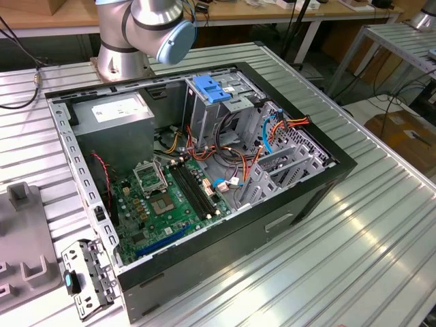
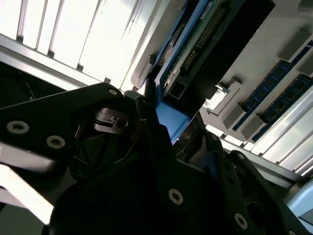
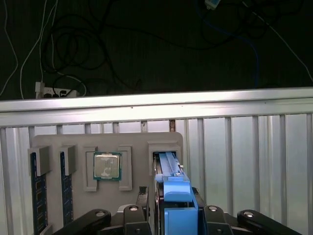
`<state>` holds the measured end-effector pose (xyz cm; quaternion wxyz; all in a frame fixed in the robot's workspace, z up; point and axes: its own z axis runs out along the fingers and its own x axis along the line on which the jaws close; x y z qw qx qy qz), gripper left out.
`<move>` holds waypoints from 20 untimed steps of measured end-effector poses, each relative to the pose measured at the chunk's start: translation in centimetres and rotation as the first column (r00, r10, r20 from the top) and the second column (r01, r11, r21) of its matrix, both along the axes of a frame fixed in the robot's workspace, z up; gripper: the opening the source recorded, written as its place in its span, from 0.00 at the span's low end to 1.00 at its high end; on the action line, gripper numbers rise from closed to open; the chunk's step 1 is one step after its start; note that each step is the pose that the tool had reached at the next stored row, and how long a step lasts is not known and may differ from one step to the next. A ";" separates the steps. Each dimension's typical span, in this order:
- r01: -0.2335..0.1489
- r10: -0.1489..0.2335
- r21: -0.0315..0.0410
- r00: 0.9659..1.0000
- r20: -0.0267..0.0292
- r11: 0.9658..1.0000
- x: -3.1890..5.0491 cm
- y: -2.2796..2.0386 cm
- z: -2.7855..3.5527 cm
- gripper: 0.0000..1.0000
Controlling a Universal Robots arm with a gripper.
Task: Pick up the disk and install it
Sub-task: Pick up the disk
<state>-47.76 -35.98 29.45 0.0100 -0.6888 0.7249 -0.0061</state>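
Note:
The disk (image 3: 168, 169) stands on edge in a slot of the grey holder plate (image 3: 132, 142), its bright blue carrier tab (image 3: 177, 188) facing the wrist. In the second wrist view the disk (image 2: 205, 34) shows its dark body and connector row, edged in blue. My gripper (image 3: 171, 198) straddles the tab end, with one black finger (image 3: 142, 198) beside the dark side and the other beside the blue carrier. The gripper (image 2: 166, 117) looks part open around the disk. The disk is still in its slot.
The holder plate also carries a processor chip (image 3: 107, 165) and two memory sticks (image 3: 38, 196). In the exterior view the open computer case (image 1: 327, 170) lies on the ribbed metal table (image 1: 354, 259), with a metal drive cage topped by a blue clip (image 1: 212, 88), loose cables (image 1: 272, 129) and the motherboard (image 1: 170, 204).

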 end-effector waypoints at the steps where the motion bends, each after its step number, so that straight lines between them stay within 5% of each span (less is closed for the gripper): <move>1: 0.000 0.000 0.000 1.000 0.000 1.000 0.00 0.00 -0.07 0.45; 5: 0.000 0.000 0.000 1.000 0.000 1.000 0.00 0.00 -0.10 0.44; 6: 0.000 0.000 0.000 1.000 0.000 1.000 0.00 0.00 -0.10 0.37; 20: 0.000 0.000 -0.002 1.000 0.000 1.000 0.02 0.00 -0.13 0.37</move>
